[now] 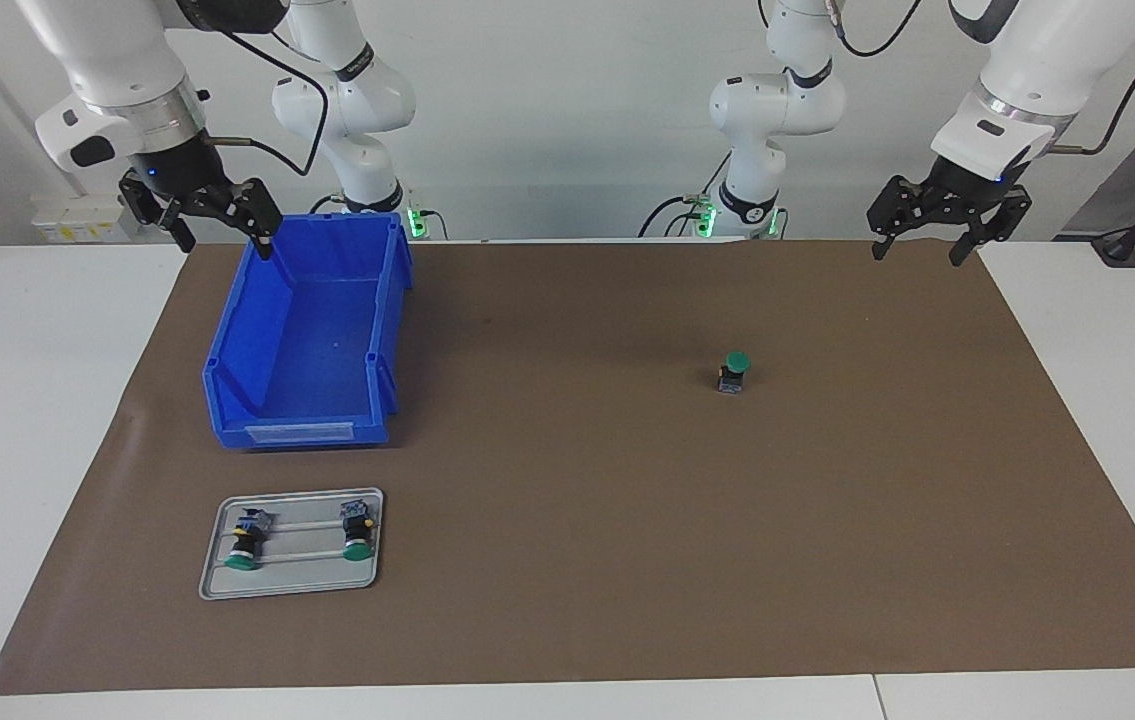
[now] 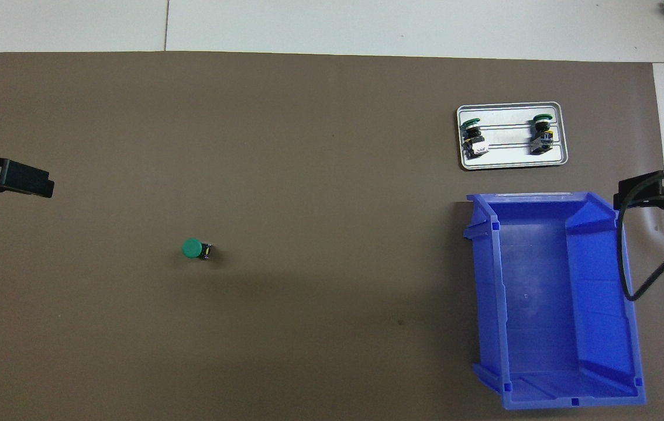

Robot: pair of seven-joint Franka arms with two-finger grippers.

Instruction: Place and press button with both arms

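Observation:
The button (image 1: 733, 371) (image 2: 194, 249) stands upright on the brown mat, green cap up, toward the left arm's end of the table, with nothing touching it. My left gripper (image 1: 917, 252) hangs open and empty in the air over the middle of the mat's edge at the left arm's end, well away from the button. In the overhead view only one of its dark fingers (image 2: 24, 179) shows at the edge. My right gripper (image 1: 225, 240) is open and empty, raised over the blue bin's rim on the side nearest the tray.
An empty blue bin (image 1: 227, 345) (image 2: 487, 292) sits at the right arm's end. Farther from the robots than the bin, a grey tray (image 1: 292, 580) (image 2: 510, 162) holds two more green-capped buttons lying on their sides. White tabletop surrounds the mat.

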